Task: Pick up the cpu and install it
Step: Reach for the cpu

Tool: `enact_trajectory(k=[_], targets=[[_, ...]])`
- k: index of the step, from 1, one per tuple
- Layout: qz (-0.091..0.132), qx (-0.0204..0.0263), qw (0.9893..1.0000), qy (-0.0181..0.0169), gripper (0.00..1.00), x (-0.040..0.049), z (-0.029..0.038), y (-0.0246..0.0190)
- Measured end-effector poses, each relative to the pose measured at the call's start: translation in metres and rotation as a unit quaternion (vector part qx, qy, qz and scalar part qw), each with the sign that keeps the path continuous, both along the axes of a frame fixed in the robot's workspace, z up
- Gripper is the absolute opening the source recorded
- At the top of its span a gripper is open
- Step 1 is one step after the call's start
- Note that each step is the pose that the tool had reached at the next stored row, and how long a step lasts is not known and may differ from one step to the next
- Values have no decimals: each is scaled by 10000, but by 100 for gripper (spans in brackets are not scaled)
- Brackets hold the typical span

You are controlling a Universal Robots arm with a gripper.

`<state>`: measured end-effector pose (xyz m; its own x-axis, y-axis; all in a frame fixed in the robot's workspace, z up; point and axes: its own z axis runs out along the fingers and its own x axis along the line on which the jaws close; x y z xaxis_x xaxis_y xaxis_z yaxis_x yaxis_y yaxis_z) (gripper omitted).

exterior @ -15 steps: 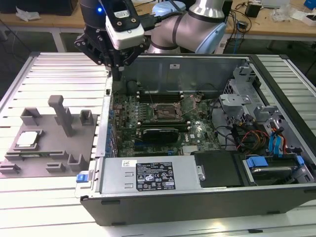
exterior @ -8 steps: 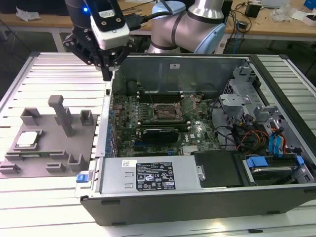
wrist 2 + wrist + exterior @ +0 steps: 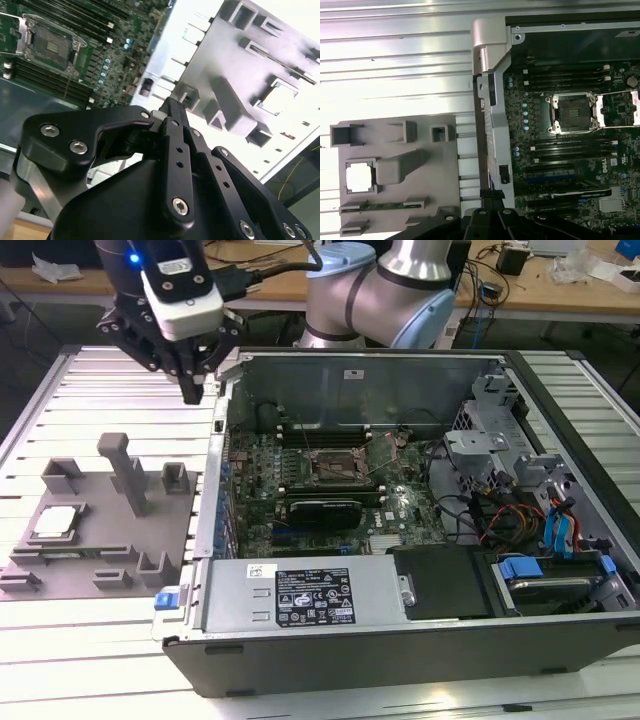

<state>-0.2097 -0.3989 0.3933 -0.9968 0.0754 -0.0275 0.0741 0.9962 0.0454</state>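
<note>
Cpu [image 3: 55,522]: one, lying flat in a square pocket of the grey fixture tray [image 3: 110,532], near the slatted surface's [image 3: 100,400] edge on the exterior view's left, untouched. Open computer case [image 3: 450,640] just beside the tray, with its socket [image 3: 335,468] open. My gripper [image 3: 192,390]: fingers closed together, empty, hovering above the surface between tray and case wall.

The cpu [image 3: 55,521] is seen as a small flat square with a bright silver-white top and a pale rim. It is laid flat in a square recess of the grey tray [image 3: 105,535], toward the exterior view's left, with nothing touching it.
</note>
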Motion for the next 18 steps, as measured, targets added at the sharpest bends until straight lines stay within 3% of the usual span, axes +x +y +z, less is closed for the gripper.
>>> enact_trajectory(k=[12, 18], targets=[[0, 0, 10000, -9, 11, -392, -1, 0], [0, 0, 10000, -10, 11, -597, -32, 0]])
